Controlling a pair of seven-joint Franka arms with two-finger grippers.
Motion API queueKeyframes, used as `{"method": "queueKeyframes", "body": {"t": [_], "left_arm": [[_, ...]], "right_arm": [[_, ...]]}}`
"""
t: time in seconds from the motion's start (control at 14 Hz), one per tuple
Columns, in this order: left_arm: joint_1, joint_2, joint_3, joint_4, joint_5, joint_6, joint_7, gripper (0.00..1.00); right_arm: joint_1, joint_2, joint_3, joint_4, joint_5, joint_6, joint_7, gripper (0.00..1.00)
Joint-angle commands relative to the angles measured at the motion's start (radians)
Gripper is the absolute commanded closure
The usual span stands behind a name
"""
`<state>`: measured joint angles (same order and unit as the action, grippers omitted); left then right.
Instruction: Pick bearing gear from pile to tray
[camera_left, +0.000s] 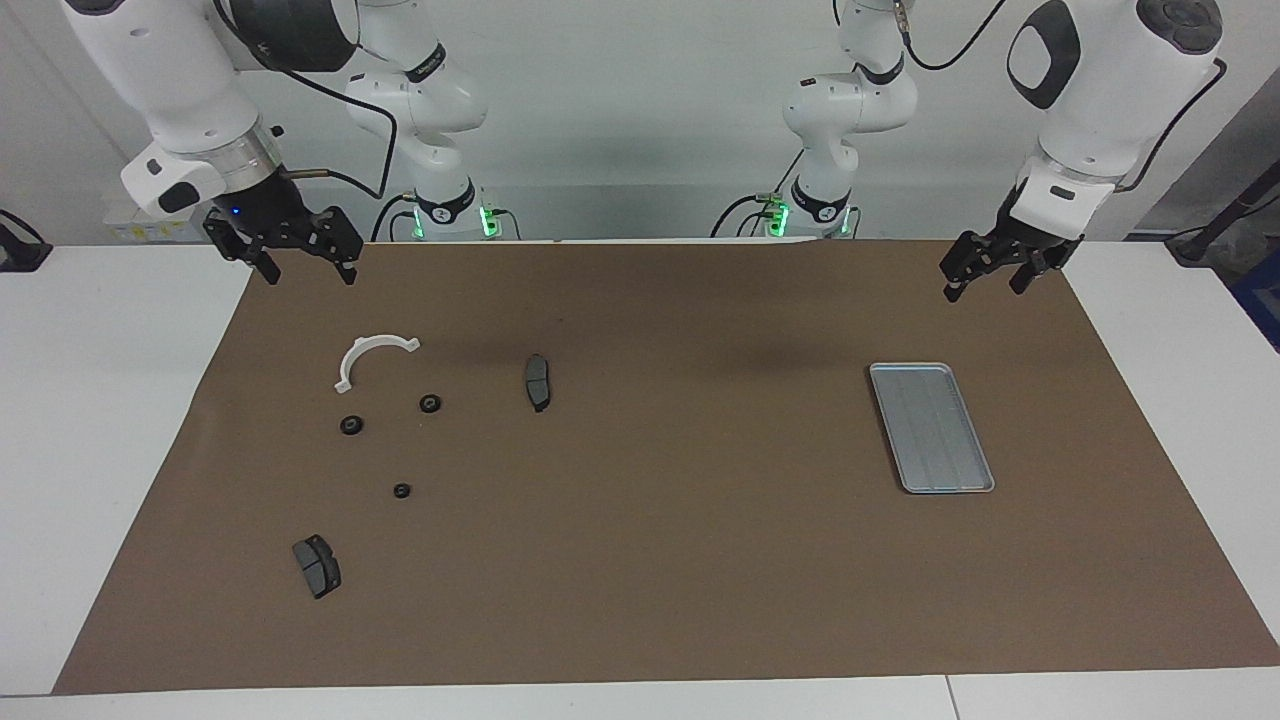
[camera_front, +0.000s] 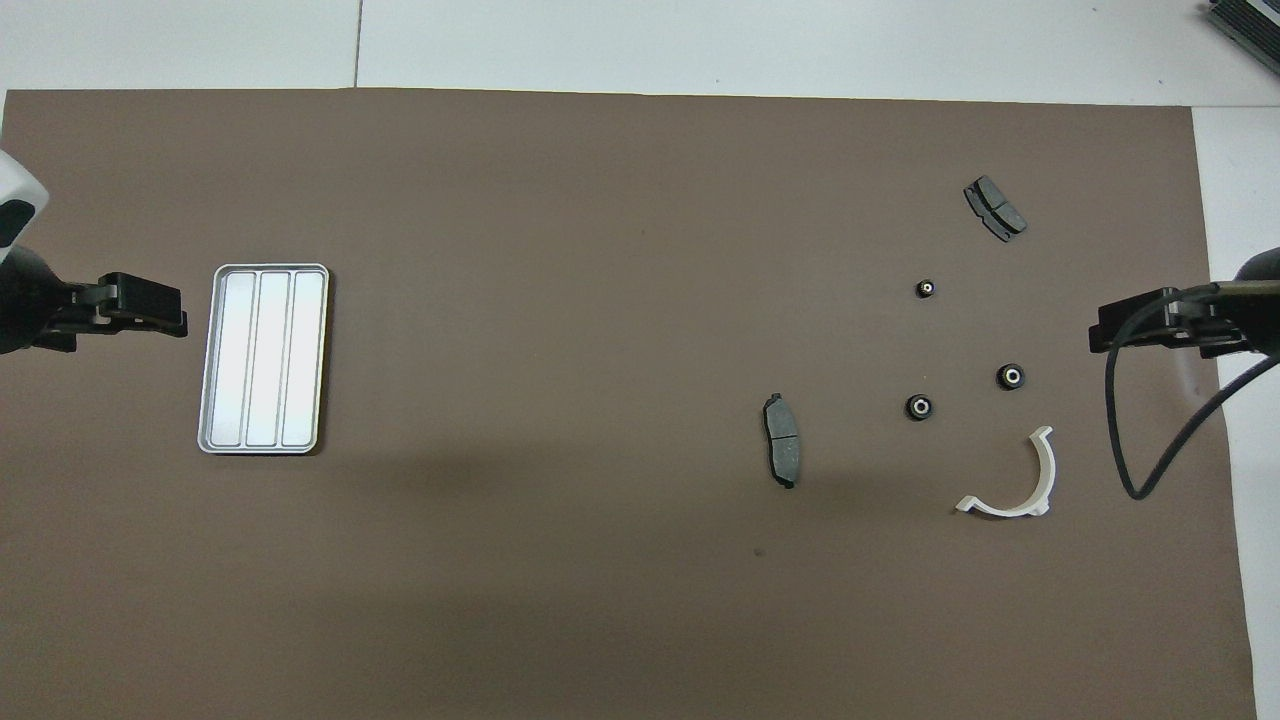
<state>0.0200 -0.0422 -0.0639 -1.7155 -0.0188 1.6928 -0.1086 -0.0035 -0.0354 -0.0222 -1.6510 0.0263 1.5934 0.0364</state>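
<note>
Three small black bearing gears (camera_left: 351, 425) (camera_left: 430, 403) (camera_left: 402, 490) lie in the pile toward the right arm's end of the table, also visible in the overhead view as bearing gears (camera_front: 1011, 377) (camera_front: 919, 407) (camera_front: 926, 289). The silver tray (camera_left: 930, 430) (camera_front: 263, 358) sits bare toward the left arm's end. My right gripper (camera_left: 308, 272) (camera_front: 1108, 330) hangs open in the air over the mat's edge by the pile, holding nothing. My left gripper (camera_left: 985, 285) (camera_front: 165, 305) hangs open and bare over the mat beside the tray.
A white half-ring bracket (camera_left: 347, 365) (camera_front: 1000, 510) lies nearer the robots than the gears. One dark grey curved pad (camera_left: 538, 382) (camera_front: 782, 453) lies toward the table's middle, another pad (camera_left: 317, 566) (camera_front: 995, 208) farthest from the robots. A brown mat (camera_left: 660, 520) covers the table.
</note>
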Motion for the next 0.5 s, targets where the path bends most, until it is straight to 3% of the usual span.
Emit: {"method": "queueKeyframes", "body": {"t": [0.0, 0.43], "left_arm": [[-0.003, -0.027, 0.0, -0.035, -0.013, 0.024, 0.02, 0.0], [-0.011, -0.027, 0.001, -0.035, -0.013, 0.008, 0.015, 0.0]], "right_arm": [[-0.003, -0.032, 0.001, -0.043, -0.014, 0.031, -0.018, 0.0], [-0.007, -0.041, -0.001, -0.058, -0.006, 0.033, -0.03, 0.0]]}}
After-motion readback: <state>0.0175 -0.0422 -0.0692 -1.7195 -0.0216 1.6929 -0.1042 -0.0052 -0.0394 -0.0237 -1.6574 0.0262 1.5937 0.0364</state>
